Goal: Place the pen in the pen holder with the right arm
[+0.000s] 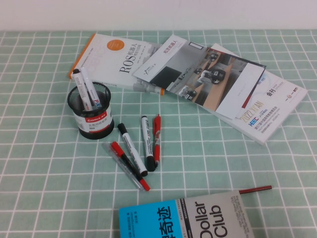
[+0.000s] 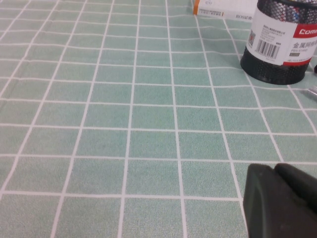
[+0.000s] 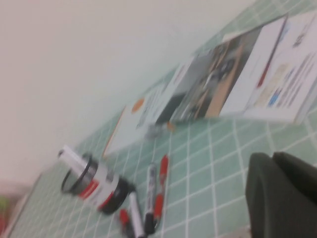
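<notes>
The all-red pen (image 1: 157, 136) lies on the green checked cloth, right beside a black-capped white marker (image 1: 146, 144). The black mesh pen holder (image 1: 92, 119) with its red-and-white band stands to the left, with two white markers (image 1: 84, 89) in it. Neither arm shows in the high view. My right gripper (image 3: 273, 158) is shut and empty, raised above the cloth, well off from the pen (image 3: 160, 191) and the holder (image 3: 101, 186). My left gripper (image 2: 277, 171) is shut and empty, low over bare cloth, short of the holder (image 2: 280, 44).
A second black-capped marker (image 1: 132, 148) and a clear pen with a red cap (image 1: 126, 166) lie left of the pen. A thin red stick (image 1: 255, 189) rests by a book (image 1: 198, 218) at the front edge. Books and magazines (image 1: 198, 74) cover the back.
</notes>
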Robot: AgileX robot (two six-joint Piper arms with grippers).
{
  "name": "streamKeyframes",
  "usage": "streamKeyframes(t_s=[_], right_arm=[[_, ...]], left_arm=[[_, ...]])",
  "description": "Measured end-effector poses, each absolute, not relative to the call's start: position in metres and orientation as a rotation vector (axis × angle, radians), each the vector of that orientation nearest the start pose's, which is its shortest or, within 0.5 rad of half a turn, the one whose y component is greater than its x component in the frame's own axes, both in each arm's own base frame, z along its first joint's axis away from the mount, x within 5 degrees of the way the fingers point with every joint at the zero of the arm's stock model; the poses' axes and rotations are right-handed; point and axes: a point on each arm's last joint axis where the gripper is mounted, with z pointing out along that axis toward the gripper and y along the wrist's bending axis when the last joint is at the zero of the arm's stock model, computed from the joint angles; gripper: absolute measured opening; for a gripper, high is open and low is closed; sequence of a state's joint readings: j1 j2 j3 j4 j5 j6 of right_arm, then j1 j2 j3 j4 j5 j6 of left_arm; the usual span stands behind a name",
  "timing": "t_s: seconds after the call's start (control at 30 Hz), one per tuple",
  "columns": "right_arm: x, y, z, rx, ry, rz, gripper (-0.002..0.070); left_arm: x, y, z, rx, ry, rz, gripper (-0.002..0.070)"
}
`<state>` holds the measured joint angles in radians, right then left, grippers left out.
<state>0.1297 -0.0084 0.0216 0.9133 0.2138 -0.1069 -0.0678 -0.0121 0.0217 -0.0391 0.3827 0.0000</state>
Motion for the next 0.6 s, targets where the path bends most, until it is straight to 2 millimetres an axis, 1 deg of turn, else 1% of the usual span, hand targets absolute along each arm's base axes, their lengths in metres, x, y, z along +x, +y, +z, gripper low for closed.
streamKeyframes(t_s=[0.07,0.13,0.23,0.33,0.37,0.4,0.47,0.53,0.6], right_arm=[[0.05,0.026,0.199,0.376,1.671,0.855,-0.002],[0.048,0.029,0.211,0.305,1.685,0.848,-0.002],[0.049,0.034,0.236,0.19,1.746,0.816,-0.002],[0.056,0.04,0.264,0.07,1.86,0.771,-0.002],[0.06,0.043,0.276,0.018,1.922,0.755,-0.002],[0.063,0.044,0.285,-0.013,1.945,0.74,-0.002],[0.075,0.047,0.302,-0.088,2.048,0.703,-0.002],[0.091,0.05,0.316,-0.144,2.144,0.668,-0.002],[0.109,0.053,0.324,-0.177,2.243,0.655,-0.002]], left_arm=[[0.052,-0.005,0.172,0.04,1.876,-0.085,-0.0006],[0.052,-0.005,0.172,0.04,1.876,-0.085,-0.0006],[0.052,-0.005,0.172,0.04,1.876,-0.085,-0.0006],[0.052,-0.005,0.172,0.04,1.876,-0.085,-0.0006],[0.052,-0.005,0.172,0.04,1.876,-0.085,-0.0006],[0.052,-0.005,0.172,0.04,1.876,-0.085,-0.0006],[0.052,-0.005,0.172,0.04,1.876,-0.085,-0.0006],[0.052,-0.005,0.172,0.04,1.876,-0.085,-0.0006],[0.052,-0.005,0.172,0.04,1.876,-0.085,-0.0006]])
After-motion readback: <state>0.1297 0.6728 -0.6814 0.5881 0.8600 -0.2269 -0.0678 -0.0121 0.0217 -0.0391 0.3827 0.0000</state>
